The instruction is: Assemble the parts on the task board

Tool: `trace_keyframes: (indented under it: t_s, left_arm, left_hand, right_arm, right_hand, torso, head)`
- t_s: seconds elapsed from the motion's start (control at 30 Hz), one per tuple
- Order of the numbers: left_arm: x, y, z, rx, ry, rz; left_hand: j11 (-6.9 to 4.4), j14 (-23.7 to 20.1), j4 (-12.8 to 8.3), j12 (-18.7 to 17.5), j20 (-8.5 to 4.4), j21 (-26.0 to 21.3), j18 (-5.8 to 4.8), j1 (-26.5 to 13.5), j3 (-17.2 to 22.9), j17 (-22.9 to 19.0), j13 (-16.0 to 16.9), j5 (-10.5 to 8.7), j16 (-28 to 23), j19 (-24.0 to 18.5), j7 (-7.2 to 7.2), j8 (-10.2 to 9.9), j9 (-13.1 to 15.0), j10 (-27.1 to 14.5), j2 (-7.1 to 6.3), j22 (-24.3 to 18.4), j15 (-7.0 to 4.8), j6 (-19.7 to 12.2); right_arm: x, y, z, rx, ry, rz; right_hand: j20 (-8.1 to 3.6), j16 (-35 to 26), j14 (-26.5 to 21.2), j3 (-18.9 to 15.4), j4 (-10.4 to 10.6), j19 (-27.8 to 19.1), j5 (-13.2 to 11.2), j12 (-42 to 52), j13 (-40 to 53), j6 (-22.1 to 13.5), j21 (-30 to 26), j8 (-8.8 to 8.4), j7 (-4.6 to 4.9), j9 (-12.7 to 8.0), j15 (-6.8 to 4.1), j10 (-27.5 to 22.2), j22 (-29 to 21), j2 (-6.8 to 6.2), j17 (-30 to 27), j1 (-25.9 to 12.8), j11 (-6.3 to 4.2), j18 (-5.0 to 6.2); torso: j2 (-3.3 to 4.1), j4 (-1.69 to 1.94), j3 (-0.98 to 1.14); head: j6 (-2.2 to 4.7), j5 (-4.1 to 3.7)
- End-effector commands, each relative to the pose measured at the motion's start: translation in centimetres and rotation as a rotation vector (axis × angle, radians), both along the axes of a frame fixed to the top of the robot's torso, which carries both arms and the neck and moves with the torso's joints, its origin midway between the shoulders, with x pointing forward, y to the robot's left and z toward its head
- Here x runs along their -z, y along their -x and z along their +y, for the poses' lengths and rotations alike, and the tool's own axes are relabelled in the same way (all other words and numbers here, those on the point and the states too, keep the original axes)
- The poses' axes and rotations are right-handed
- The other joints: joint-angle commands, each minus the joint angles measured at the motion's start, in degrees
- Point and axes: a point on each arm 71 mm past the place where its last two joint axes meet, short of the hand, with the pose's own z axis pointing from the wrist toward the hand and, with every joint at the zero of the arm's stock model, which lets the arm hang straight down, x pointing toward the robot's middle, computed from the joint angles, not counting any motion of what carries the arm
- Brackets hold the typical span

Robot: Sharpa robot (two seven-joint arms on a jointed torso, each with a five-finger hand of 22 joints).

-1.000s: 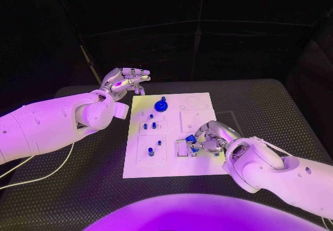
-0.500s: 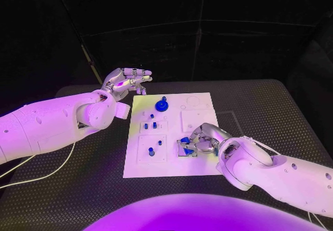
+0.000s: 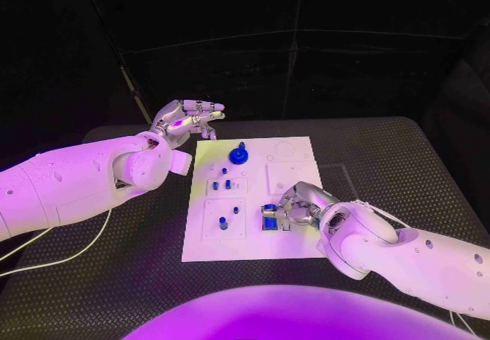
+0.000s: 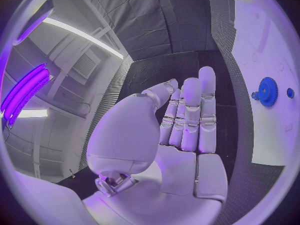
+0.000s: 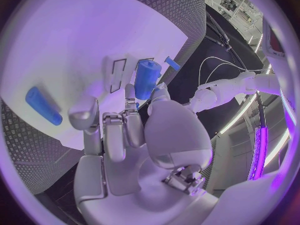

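Several small blue parts stand in the recesses of the white task board (image 3: 250, 198) in the head view: a blue gear (image 3: 238, 154) near its far edge and short blue pegs (image 3: 226, 184) down its left half. The right hand (image 3: 298, 205) rests over the board's right half, fingers curled round a blue cylinder (image 3: 268, 215). The left hand (image 3: 189, 118) hovers off the board's far left corner, fingers straight, holding nothing.

In the left wrist view, the left hand (image 4: 181, 130) shows straight fingers pressed together, empty, with the gear (image 4: 268, 91) beyond.

In the right wrist view, the right hand (image 5: 134, 135) pinches the cylinder (image 5: 147, 79) above the board (image 5: 75, 50); 2 more blue pegs lie there.
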Motion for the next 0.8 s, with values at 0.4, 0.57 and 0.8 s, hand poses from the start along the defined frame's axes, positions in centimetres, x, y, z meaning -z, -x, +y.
trace_keyframes:
  t_s: [0.4, 0.57, 0.8]
  left_arm:
    - [-0.2, 0.0, 0.0, 0.008, 0.008, -0.003]
    - [-0.2, 0.0, 0.0, 0.008, 0.008, -0.004]
    - [-0.2, 0.0, 0.0, 0.007, 0.008, -0.004]
  left_hand:
    - [0.09, -0.6, -0.1, 0.4, 0.12, -0.2, 0.81, -0.5, -0.3, -0.1, 0.0, -0.09, -0.1, -0.3, -0.12, 0.3, -0.1, -0.3, -0.04, -0.1, -0.01, -0.5]
    - [0.09, -0.6, -0.1, 0.4, 0.12, -0.2, 0.81, -0.5, -0.3, -0.1, 0.0, -0.09, -0.1, -0.3, -0.12, 0.3, -0.1, -0.3, -0.04, -0.1, -0.01, -0.5]
    - [0.09, -0.6, -0.1, 0.4, 0.12, -0.2, 0.81, -0.5, -0.3, -0.1, 0.0, -0.09, -0.1, -0.3, -0.12, 0.3, -0.1, -0.3, -0.04, -0.1, -0.01, -0.5]
  right_arm:
    - [-0.7, 0.0, 0.0, 0.013, -0.022, -0.058]
    - [-0.9, 0.2, 0.1, -0.014, -0.018, -0.069]
    - [-1.6, 0.5, -0.8, -0.015, -0.020, -0.122]
  right_hand:
    - [0.06, -0.1, 5.8, 2.4, -0.2, -0.7, 0.2, -1.6, 3.5, -1.6, -0.7, 1.29, 0.18, 1.1, -0.08, -0.4, -0.9, -1.37, 13.7, -1.7, 0.00, -0.55]
    - [0.00, 0.0, 5.8, 3.9, -2.2, -0.5, 3.7, -1.6, 3.7, -2.0, -0.7, 2.11, 0.15, 1.7, -0.13, -0.3, -0.7, -1.07, 13.8, 4.9, -0.05, -0.58]
    - [0.02, 0.0, 5.8, 4.0, -3.4, -0.4, 6.7, -1.5, 3.9, -2.3, -0.7, 2.62, 0.22, 2.1, -0.11, -0.1, -0.5, -0.32, 13.9, 8.2, -0.01, -0.62]
  torso:
    - [0.01, -0.03, 0.06]
    - [-0.01, -0.04, 0.06]
    - [-0.05, -0.12, 0.13]
  head:
    - [-0.01, 0.01]
    - [-0.01, -0.02]
    - [-0.01, -0.04]
